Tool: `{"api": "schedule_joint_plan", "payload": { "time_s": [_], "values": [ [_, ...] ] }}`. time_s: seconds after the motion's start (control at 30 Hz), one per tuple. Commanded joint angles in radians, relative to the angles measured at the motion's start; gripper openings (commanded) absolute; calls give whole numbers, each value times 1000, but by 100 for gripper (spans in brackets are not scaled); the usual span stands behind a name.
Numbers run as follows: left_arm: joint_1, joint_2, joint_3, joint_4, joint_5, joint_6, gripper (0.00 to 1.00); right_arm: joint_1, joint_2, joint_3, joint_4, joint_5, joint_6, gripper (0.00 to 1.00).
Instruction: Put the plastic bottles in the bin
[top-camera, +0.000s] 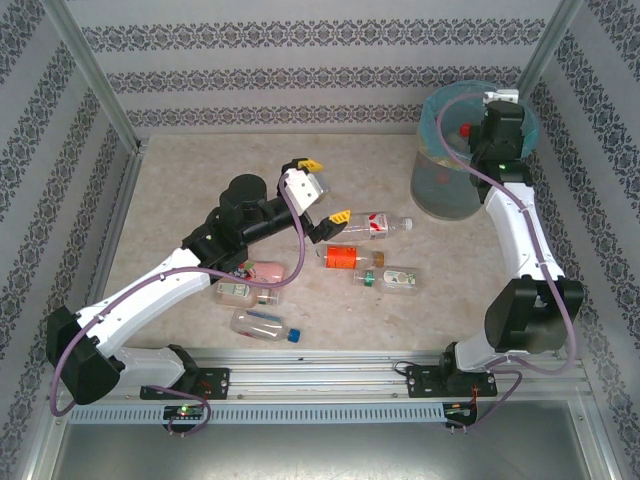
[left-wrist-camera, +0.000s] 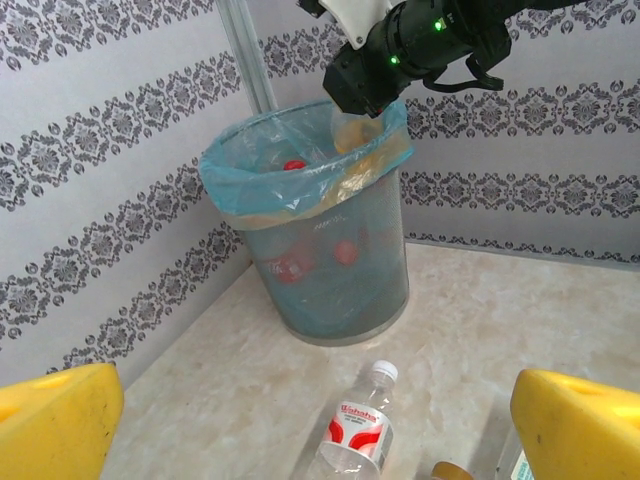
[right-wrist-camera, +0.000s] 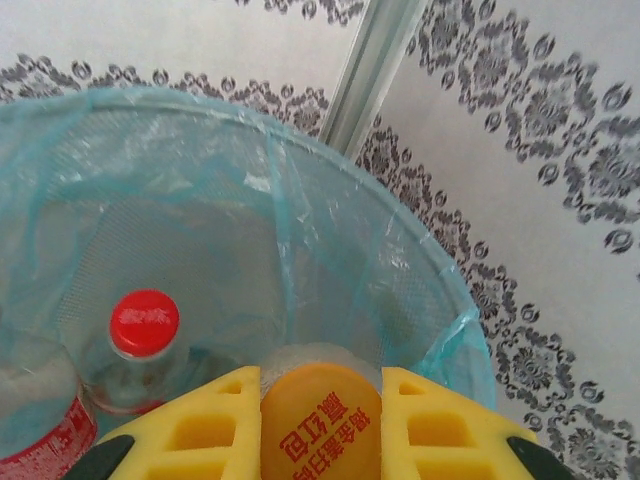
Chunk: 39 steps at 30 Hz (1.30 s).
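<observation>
Right jaws clenched on an orange-capped bottle (right-wrist-camera: 322, 420), held at the mouth of the bin (top-camera: 440, 195), which stands at the far right of the counter (top-camera: 190, 180). I see a red-capped bottle (right-wrist-camera: 143, 322) lying inside the liner. Left jaws fully released, hovering over mid-counter, grasping nothing. Six loose bottles (top-camera: 350, 257) lie on the counter around them, and a white-capped one (left-wrist-camera: 358, 430) lies directly ahead.
</observation>
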Motion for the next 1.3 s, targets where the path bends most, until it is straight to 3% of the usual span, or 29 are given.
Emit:
{"api": "schedule_joint_plan", "payload": {
  "time_s": [0.0, 0.6, 0.7, 0.9, 1.27],
  "values": [
    [7, -3, -9, 26, 20, -34, 100, -22, 39, -36, -41, -67, 67, 0],
    [6, 11, 0, 15, 18, -22, 100, -98, 238, 41, -161, -166, 147, 3],
    [7, 16, 3, 13, 18, -18, 100, -96, 223, 70, -175, -188, 164, 13],
    [7, 33, 10, 23, 18, -25, 100, -73, 173, 193, -245, -192, 181, 44],
    [7, 15, 40, -35, -11, -19, 100, -35, 57, 348, -287, -211, 200, 51]
  ]
}}
